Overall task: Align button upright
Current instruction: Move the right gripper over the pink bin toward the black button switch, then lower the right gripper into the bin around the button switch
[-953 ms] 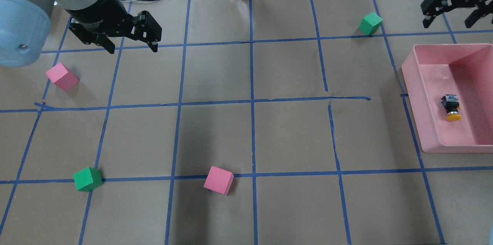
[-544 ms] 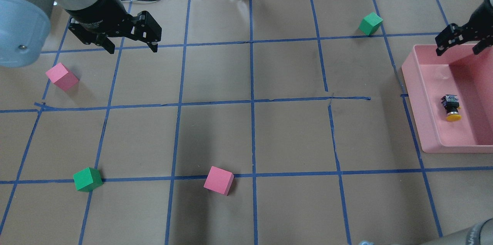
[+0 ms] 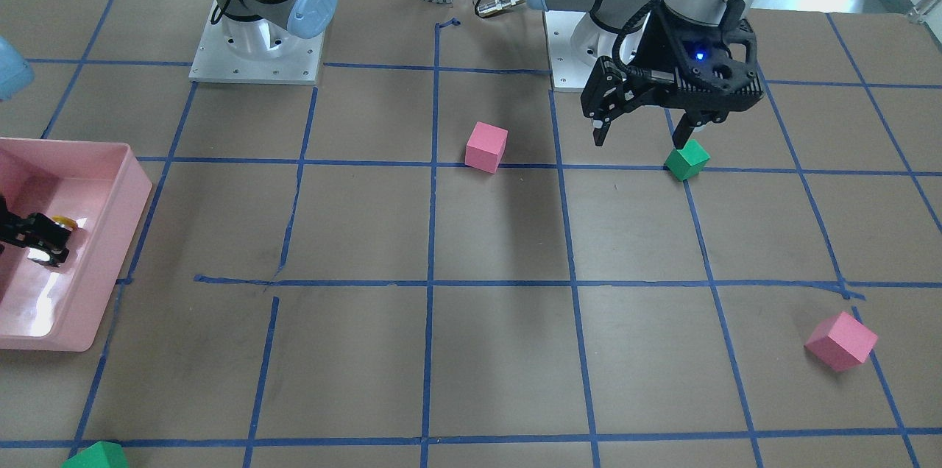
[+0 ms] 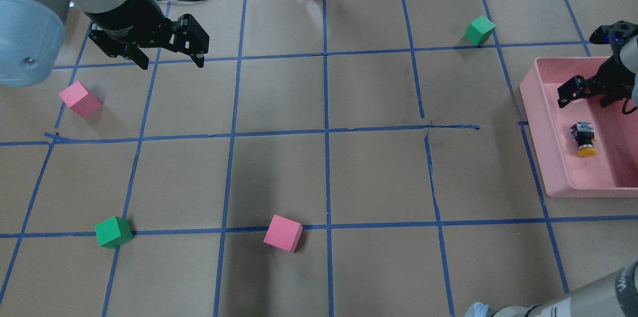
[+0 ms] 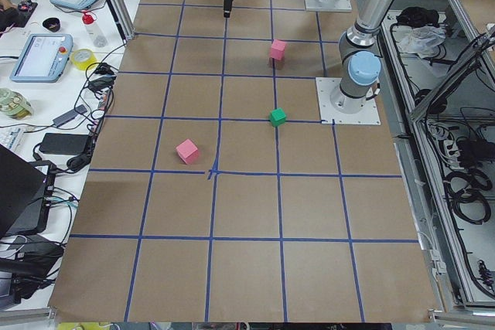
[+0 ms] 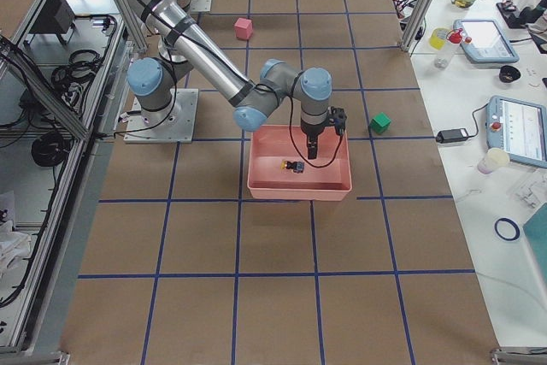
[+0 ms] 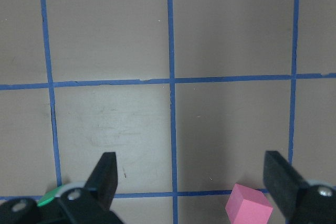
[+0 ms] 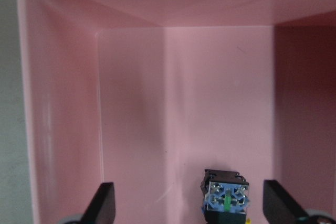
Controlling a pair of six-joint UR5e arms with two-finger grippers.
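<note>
The button (image 4: 583, 140) is found lying on its side on the floor of the pink bin (image 4: 546, 142), which is set at the 3 o'clock edge of the tabletop (image 4: 374, 172) in the overhead view. Its long axis is laid close to the 12-to-6 line there, with the yellow cap (image 4: 587, 152) turned toward 6 and the base block (image 4: 581, 129) toward 12.

The right hand (image 4: 584, 99) is held over the bin with its fingers spread wide and nothing between them. The button is placed at about 6 o'clock from it, near but not touched. In the right wrist view the button is seen at the lower edge, base block toward the camera. It is set between the two fingers (image 8: 103, 203) but closer to the one at 3 o'clock.

The left hand (image 4: 172, 62) is likewise spread and empty, and is kept well apart, far toward 9 o'clock across the tabletop. The right arm is plainly the nearer.

The approach is judged to be the step in hand, with no grasp made and the button not yet upright. A short advance toward 6 o'clock and a small sideways correction would be called for, so that the body is spanned across its axis before the fingers are closed.
</note>
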